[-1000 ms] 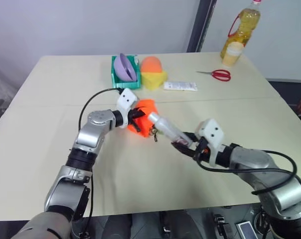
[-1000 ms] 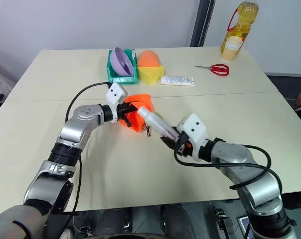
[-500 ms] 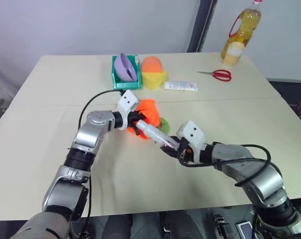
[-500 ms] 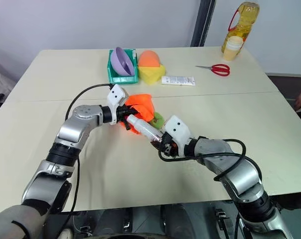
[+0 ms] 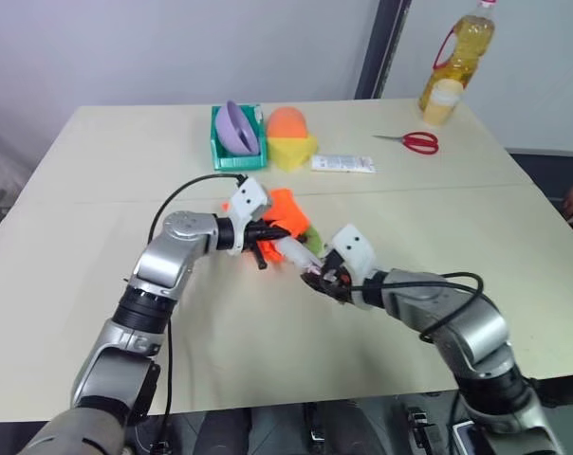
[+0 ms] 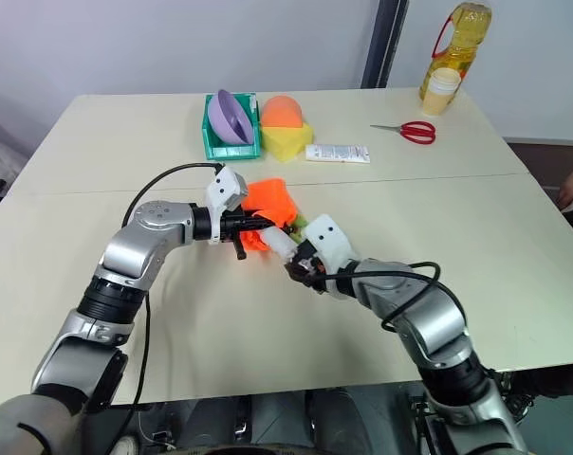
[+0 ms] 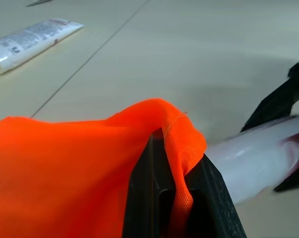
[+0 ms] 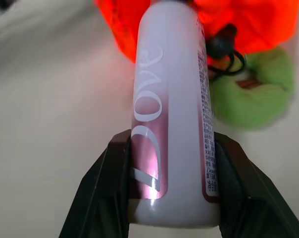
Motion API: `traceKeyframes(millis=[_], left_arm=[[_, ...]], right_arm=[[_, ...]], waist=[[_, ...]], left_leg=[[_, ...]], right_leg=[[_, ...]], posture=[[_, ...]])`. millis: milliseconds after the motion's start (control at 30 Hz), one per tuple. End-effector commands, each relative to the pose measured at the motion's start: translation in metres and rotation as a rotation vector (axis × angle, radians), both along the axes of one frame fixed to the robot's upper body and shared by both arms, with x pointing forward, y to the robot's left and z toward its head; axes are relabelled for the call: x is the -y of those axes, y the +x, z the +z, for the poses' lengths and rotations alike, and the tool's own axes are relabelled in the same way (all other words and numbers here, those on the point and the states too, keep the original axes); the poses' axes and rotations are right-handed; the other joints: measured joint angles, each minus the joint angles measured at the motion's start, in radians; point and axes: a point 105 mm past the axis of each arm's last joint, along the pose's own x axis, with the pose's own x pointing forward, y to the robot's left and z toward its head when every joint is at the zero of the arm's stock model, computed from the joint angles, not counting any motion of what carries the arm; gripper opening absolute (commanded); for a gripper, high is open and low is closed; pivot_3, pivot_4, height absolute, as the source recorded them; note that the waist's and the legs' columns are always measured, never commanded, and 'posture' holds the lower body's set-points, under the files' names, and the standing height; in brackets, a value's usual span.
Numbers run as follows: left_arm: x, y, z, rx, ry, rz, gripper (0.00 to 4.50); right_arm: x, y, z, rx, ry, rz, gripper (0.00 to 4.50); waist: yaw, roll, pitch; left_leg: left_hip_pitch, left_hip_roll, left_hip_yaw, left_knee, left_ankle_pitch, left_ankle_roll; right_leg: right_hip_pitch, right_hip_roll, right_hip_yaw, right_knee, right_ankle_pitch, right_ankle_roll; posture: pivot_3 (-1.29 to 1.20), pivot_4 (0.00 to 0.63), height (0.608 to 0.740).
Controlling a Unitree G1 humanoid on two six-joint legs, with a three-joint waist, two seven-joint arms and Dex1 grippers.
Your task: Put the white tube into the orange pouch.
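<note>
Across the middle of the cream table [image 5: 97, 190], the two arms meet nose to nose. From about eight o'clock the left gripper [image 5: 266, 230] reaches in, its black fingers [image 7: 154, 198] pinched tight on a fold of the orange pouch [image 5: 285, 210] at the rim. The pouch sits just past table centre. From about four o'clock the right gripper [image 5: 317, 278] comes in, jaws part-way apart and clamped on the base end of the white tube [image 8: 172, 99]. The tube's far end lies at the pouch's mouth, touching the orange cloth; how far it has gone inside I cannot tell. Beside the pouch, at three o'clock of it, lies a green, fruit-like thing.

Toward twelve o'clock stand a teal bin [image 5: 237, 152] with a purple bowl [image 5: 235, 128], an orange-and-yellow object [image 5: 291, 137] and a flat white tube [image 5: 343, 164]. At one o'clock are red scissors [image 5: 417, 142] and an oil bottle [image 5: 457, 57].
</note>
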Motion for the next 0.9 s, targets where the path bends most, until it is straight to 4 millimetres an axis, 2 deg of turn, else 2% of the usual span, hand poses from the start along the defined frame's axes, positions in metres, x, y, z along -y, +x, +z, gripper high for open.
traceKeyframes(millis=[33, 200, 267, 300, 533, 667, 767, 900], left_arm=[[0.005, 0.0, 0.002, 0.02, 0.012, 0.01, 0.0], [0.003, 0.002, 0.001, 0.018, 0.017, 0.026, 0.0], [0.003, 0.0, 0.002, 0.022, 0.02, 0.011, 0.0], [0.003, 0.0, 0.003, 0.022, 0.018, 0.008, 0.0], [0.001, -0.005, 0.007, 0.015, 0.012, -0.012, 0.0], [-0.001, -0.003, 0.005, 0.015, 0.018, -0.001, 0.0], [-0.003, -0.003, 0.004, 0.016, 0.021, 0.005, 0.0], [-0.007, 0.002, 0.003, 0.025, 0.031, 0.037, 0.0]], right_arm=[[-0.006, 0.005, 0.019, 0.022, 0.069, -0.028, 1.96], [-0.025, -0.003, 0.025, 0.001, 0.13, 0.04, 1.96], [-0.032, 0.003, 0.029, 0.007, 0.155, 0.025, 1.96], [-0.033, 0.012, 0.031, 0.018, 0.162, -0.024, 1.96], [-0.029, 0.048, 0.034, 0.075, 0.182, -0.234, 1.96], [-0.03, 0.057, 0.034, 0.096, 0.192, -0.282, 1.96], [-0.034, 0.057, 0.038, 0.099, 0.232, -0.265, 1.96], [-0.035, 0.047, 0.044, 0.109, 0.241, -0.199, 3.32]], waist=[[0.002, 0.0, 0.0], [0.001, 0.0, 0.0], [-0.001, 0.0, 0.0], [-0.004, 0.0, 0.0], [-0.002, 0.0, 0.0], [-0.003, 0.0, 0.0], [-0.004, 0.0, 0.0], [-0.004, 0.0, 0.0]], left_leg=[[0.0, 0.0, 0.0, 0.0, 0.0, 0.0], [0.0, 0.0, 0.0, 0.0, 0.0, 0.0], [0.0, 0.0, 0.0, 0.0, 0.0, 0.0], [0.0, 0.0, 0.0, 0.0, 0.0, 0.0], [-0.001, 0.0, 0.0, -0.001, 0.0, 0.0], [-0.002, -0.001, 0.001, -0.001, 0.0, 0.0], [-0.002, -0.001, 0.001, -0.002, 0.0, 0.0], [-0.002, 0.0, 0.001, -0.002, 0.0, 0.0]], right_leg=[[0.0, 0.0, 0.0, 0.0, 0.0, 0.0], [0.0, -0.001, 0.0, 0.0, 0.0, 0.0], [0.0, -0.001, 0.0, 0.0, 0.0, 0.0], [-0.001, 0.0, 0.0, 0.0, 0.0, 0.0], [-0.001, 0.0, 0.0, 0.0, 0.0, 0.0], [-0.002, -0.001, 0.0, 0.0, 0.0, 0.0], [-0.003, -0.001, 0.0, 0.0, 0.0, 0.0], [-0.003, -0.001, 0.0, 0.0, 0.0, 0.0]], posture=[[0.0, 0.15, 0.726], [0.0, 0.15, 0.726], [0.0, 0.15, 0.726], [0.0, 0.15, 0.726], [0.0, 0.15, 0.726], [0.0, 0.15, 0.726], [0.0, 0.15, 0.726], [0.0, 0.15, 0.726]])
